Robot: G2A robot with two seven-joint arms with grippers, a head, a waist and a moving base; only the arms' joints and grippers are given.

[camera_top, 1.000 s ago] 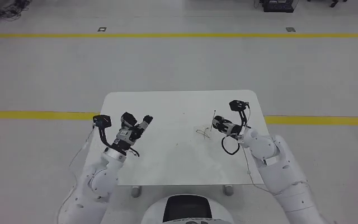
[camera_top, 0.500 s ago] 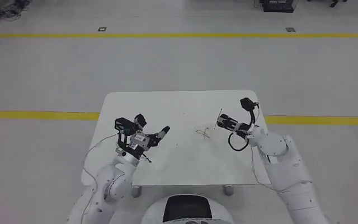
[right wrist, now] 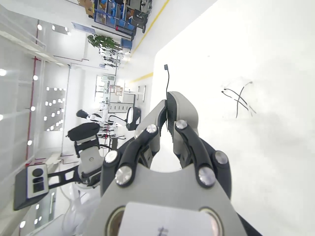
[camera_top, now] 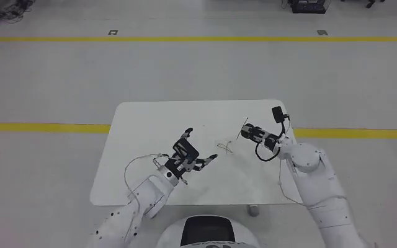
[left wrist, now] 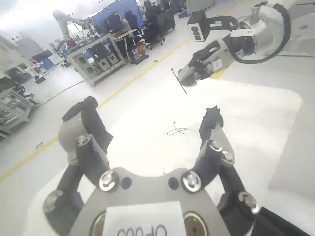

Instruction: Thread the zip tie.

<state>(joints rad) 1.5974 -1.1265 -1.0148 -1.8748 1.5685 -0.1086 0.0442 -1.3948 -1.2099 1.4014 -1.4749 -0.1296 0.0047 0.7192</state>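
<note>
A thin black zip tie (right wrist: pixel 167 79) is pinched in my right gripper (right wrist: pixel 167 96), which is shut on it; the tie's small square head sticks out past the fingertips. From above, that gripper (camera_top: pixel 246 131) hangs over the right part of the white table (camera_top: pixel 155 124) with the zip tie (camera_top: pixel 242 129) showing as a short dark line. My left gripper (left wrist: pixel 150 109) is open and holds nothing. It hovers over the table's front middle (camera_top: pixel 201 155), pointing toward the right gripper (left wrist: pixel 187 77) and its zip tie (left wrist: pixel 179 81).
A few loose black zip ties (camera_top: pixel 226 147) lie crossed on the table between the two grippers, also visible as loose ties (left wrist: pixel 177 131) and as crossed ties (right wrist: pixel 240 98). The table's rounded right corner (left wrist: pixel 295 99) is well away from them. Yellow floor lines (camera_top: pixel 198 39) run beyond the table.
My left arm has swung from the table's left side toward the middle, its gripper now facing the loose ties. The right gripper has lifted slightly with its zip tie.
</note>
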